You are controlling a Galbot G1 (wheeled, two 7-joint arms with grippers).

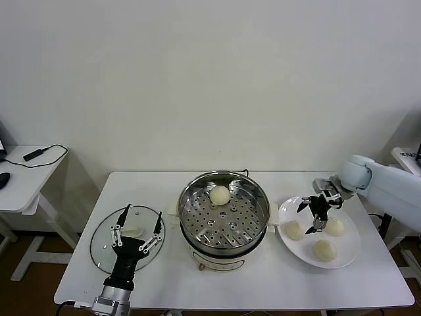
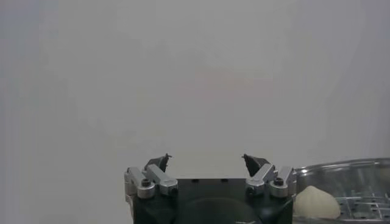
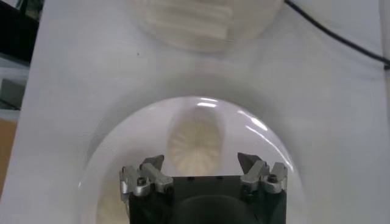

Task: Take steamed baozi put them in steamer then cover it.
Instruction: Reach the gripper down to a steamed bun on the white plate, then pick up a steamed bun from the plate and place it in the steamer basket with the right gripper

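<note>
The steel steamer [image 1: 224, 191] stands at the table's middle with one baozi [image 1: 220, 195] on its perforated tray. Three more baozi [image 1: 294, 230] [image 1: 334, 227] [image 1: 324, 250] lie on a white plate [image 1: 349, 255] to its right. My right gripper [image 1: 314, 212] is open above the plate, over the two rear buns. In the right wrist view it [image 3: 202, 162] hangs open over a pleated baozi [image 3: 195, 142]. The glass cover [image 1: 105, 247] lies flat on the table at the left. My left gripper [image 1: 137, 224] is open, pointing up over the cover; in the left wrist view it [image 2: 207, 159] is empty.
A white side table [image 1: 20, 181] with a black cable stands at far left. The steamer's white base [image 3: 201, 21] shows in the right wrist view beyond the plate [image 3: 122, 134]. A black cable [image 3: 341, 39] runs across the table there.
</note>
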